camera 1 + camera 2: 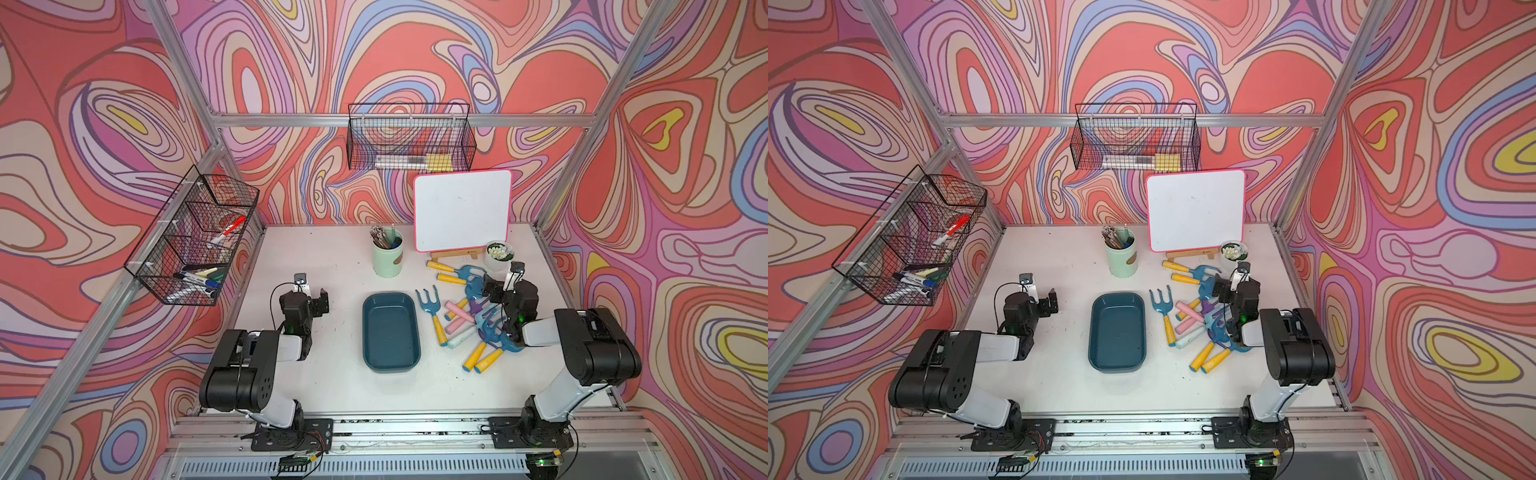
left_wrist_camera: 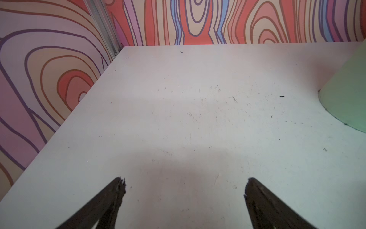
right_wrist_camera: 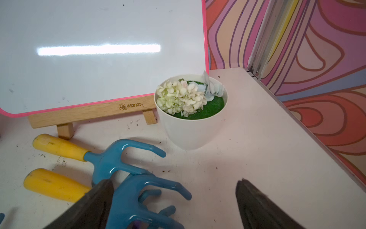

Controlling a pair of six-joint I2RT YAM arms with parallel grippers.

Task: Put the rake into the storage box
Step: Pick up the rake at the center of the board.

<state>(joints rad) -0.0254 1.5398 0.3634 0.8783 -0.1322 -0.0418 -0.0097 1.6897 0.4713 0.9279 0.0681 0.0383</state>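
The storage box, a shallow dark teal tray, lies empty mid-table. Just right of it lies one rake with a blue forked head and a yellow handle. More rakes sit in a pile further right. My right gripper hovers open over that pile. Two blue rake heads lie by its left finger, and nothing sits between its fingers. My left gripper stands open over bare table, left of the box.
A pale green cup of pencils stands behind the box. A whiteboard on a wooden easel and a white flower pot stand at the back right. Pink and pale sticks are mixed into the pile. Wire baskets hang on the walls.
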